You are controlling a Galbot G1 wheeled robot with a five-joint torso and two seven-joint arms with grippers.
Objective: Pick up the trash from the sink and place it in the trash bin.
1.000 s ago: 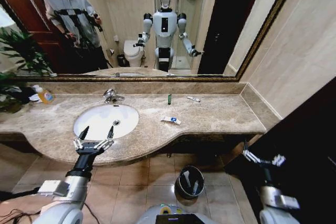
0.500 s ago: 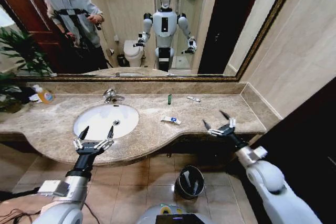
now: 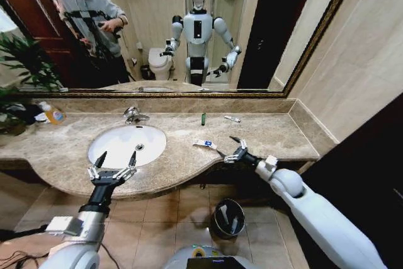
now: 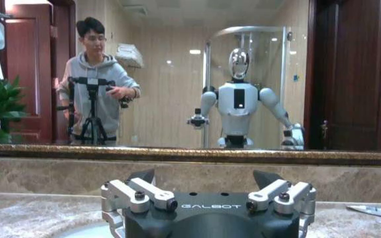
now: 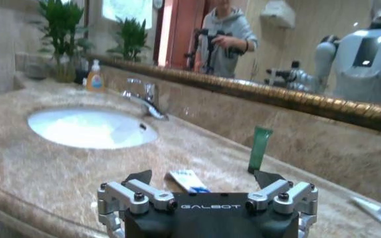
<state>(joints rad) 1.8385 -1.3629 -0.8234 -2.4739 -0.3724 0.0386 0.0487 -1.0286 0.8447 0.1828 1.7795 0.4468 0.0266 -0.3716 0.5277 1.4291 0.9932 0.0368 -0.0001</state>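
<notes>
Looks like a hotel-style bathroom. Brown marble countertop (image 3: pixel 264 131) with a white oval sink (image 3: pixel 119 146) set into it, chrome faucet (image 3: pixel 133 114) at the back, and a big gold-framed mirror (image 3: pixel 189 29) running the whole wall behind. In the mirror there's a toilet (image 3: pixel 160 62) and a glass shower. An orange soap bottle (image 5: pixel 95 75) sits far off beyond the basin from the right gripper (image 5: pixel 204 178), near some potted plants (image 5: pixel 61 34). Tiled floor, small black trash bin (image 3: pixel 228 217) below the counter edge.

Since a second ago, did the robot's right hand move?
Yes. The right gripper came down a little from the far right and swung left over the countertop, close to the flat white-blue packet. The left gripper stayed put.
</notes>
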